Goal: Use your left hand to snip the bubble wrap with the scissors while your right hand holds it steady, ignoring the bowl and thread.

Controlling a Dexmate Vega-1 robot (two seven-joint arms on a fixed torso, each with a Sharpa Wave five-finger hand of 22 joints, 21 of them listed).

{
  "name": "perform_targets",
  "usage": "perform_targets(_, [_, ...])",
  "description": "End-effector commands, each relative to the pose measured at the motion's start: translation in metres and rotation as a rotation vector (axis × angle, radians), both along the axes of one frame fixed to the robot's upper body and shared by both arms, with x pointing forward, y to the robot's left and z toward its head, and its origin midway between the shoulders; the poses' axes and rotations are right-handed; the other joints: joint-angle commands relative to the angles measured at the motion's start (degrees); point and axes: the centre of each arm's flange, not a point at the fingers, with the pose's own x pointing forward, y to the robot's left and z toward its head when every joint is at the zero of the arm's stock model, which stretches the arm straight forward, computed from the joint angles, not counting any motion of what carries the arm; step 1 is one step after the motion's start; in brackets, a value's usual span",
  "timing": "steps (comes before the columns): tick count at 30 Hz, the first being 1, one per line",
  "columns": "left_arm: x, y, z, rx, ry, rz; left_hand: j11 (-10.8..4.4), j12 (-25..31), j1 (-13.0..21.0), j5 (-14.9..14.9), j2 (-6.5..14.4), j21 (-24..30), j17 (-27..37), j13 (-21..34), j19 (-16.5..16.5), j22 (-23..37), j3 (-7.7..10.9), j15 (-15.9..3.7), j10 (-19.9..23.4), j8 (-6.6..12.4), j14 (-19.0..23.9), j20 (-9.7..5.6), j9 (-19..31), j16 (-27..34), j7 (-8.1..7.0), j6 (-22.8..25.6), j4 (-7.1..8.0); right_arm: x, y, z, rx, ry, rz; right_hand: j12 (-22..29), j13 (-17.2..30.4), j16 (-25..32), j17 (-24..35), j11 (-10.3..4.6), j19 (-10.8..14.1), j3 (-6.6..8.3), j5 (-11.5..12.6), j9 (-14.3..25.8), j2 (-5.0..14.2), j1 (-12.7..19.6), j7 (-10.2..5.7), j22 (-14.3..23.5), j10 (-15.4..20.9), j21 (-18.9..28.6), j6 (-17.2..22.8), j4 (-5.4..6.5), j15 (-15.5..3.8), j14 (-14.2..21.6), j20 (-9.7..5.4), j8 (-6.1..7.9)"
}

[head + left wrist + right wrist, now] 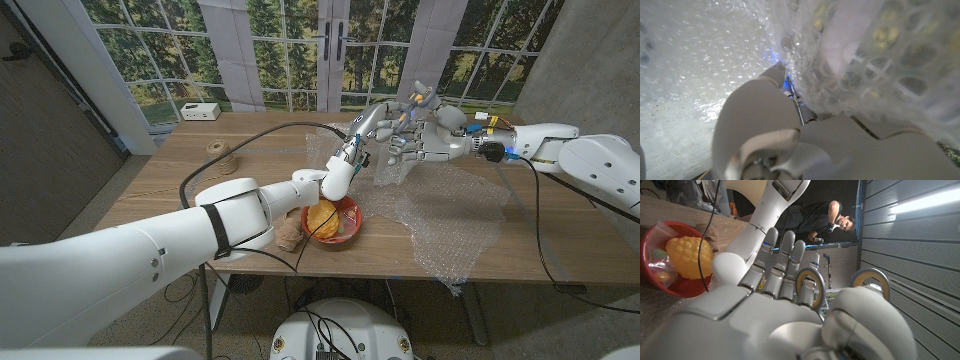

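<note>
Bubble wrap (455, 215): spread over table (180, 165) right of centre, far edge lifted between both hands.
Left hand (372, 125): raised at lifted edge; closed on the wrap.
Right hand (425, 140): raised, part open, scissors' handle rings over fingers.
Bowl (335, 222): red, near wrap.
Thread (222, 153): far left.
</note>
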Motion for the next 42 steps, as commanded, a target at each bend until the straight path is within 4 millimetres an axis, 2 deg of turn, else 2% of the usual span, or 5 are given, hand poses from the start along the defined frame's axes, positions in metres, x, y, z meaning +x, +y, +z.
perform_targets(1, [-0.002,-0.001,0.000,-0.007,-0.010,-0.003,-0.04,-0.32,0.73,0.26,-0.14,0.64,0.12,0.08,-0.16,0.10,-0.17,0.13,0.55,-0.17,-0.07,-2.64,-0.10,0.55,-0.39,0.09,0.01,-0.002,0.008,-0.006,-0.005,0.048,0.041,-0.04,0.09,0.06,0.24,-0.23,0.19,-0.26,-0.07,0.14,0.00,-0.37,4.60,0.06,0.01,-0.03,-4.18,0.00,-2.41,0.01,0.49,0.09])
perform_targets(12, [-0.001,0.003,-0.004,-0.039,-0.020,0.014,-0.10,-0.94,0.89,0.32,-0.21,0.94,-0.21,-0.09,-0.29,-0.18,-0.31,0.13,0.90,0.01,-0.31,-2.66,-0.77,0.80,-0.67,0.52,-0.01,-0.001,0.005,-0.011,-0.009,0.061,0.031,-0.05,0.01,-0.03,0.11,-0.37,0.11,-0.25,-0.06,0.12,-0.02,-0.45,4.67,0.06,0.04,-0.13,-4.18,-0.01,-2.44,-0.10,0.50,0.10])
perform_targets(28, [0.005,0.011,-0.009,-0.095,0.010,0.046,-0.35,-4.02,2.92,0.06,-2.21,2.61,-1.73,-3.26,-0.36,-1.15,-1.84,0.13,3.18,0.77,-0.13,-3.00,-2.73,1.41,-0.27,4.03,-0.91,0.001,0.002,-0.014,-0.008,0.080,0.024,-0.09,-0.11,-0.04,0.05,-0.28,0.12,-0.19,-0.04,0.11,0.13,-0.60,4.81,0.05,-0.04,-0.24,-4.41,0.02,-2.20,-0.13,0.49,0.07])
perform_targets(35, [0.005,0.011,-0.009,-0.118,0.035,0.032,-1.27,-6.37,4.61,-0.03,-2.71,4.28,-2.81,-4.38,-0.83,-1.21,-3.13,0.14,3.37,0.64,0.35,-3.02,-2.81,2.12,1.14,2.29,-0.67,0.003,0.003,-0.016,-0.012,0.091,0.030,-0.08,-0.03,-0.04,0.04,-0.18,0.07,-0.19,-0.04,0.11,0.14,-0.67,4.81,0.05,-0.18,-0.32,-4.37,0.01,-2.49,-0.15,0.51,0.10])
perform_targets(42, [0.006,0.010,-0.009,-0.129,0.059,0.023,-1.76,-7.79,5.89,-0.01,-2.76,5.50,-3.88,-2.31,-0.89,-1.81,-4.33,0.18,0.85,1.66,0.68,-2.92,-0.25,2.82,-0.68,-0.82,-0.33,0.004,0.005,-0.016,-0.017,0.094,0.041,-0.14,-0.25,-0.08,-0.09,-0.19,0.08,-0.16,-0.03,0.11,0.21,-0.70,4.79,0.04,-0.04,-0.37,-4.35,0.01,-2.28,-0.14,0.52,0.12])
